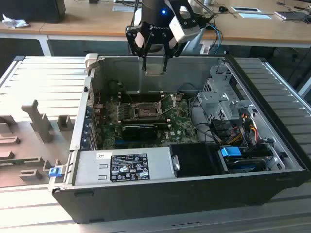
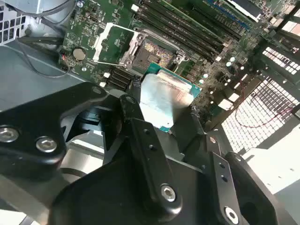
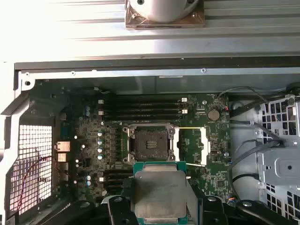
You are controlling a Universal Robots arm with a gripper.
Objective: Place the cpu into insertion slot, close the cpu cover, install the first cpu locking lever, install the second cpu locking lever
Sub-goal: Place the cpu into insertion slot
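- Nearest, the power supply [image 1: 124, 167] lies along the case's front edge, clear of the work.
- Behind it, on the board [image 1: 181, 121], the slot [image 1: 146, 112] stands bare, its dark centre exposed and no chip seated.
- Just beside the slot, the cover [image 3: 194, 145] is swung open, lying flat on the board.
- Above the board, the gripper [image 1: 154, 63] hangs in front of the case's rear wall [image 1: 194, 73], clamped on the cpu [image 3: 161, 194], which is held level by two opposite edges, well apart from the slot.
- Progress, as judged: none of the four steps is complete. Seating the cpu, closing the cover and setting both levers all remain.
- Hidden or unclear:
  - The levers cannot be told from the cover's bright edges.
  - The slot's contacts are too fine to make out.
  - The arm is cut off at the exterior view's top.
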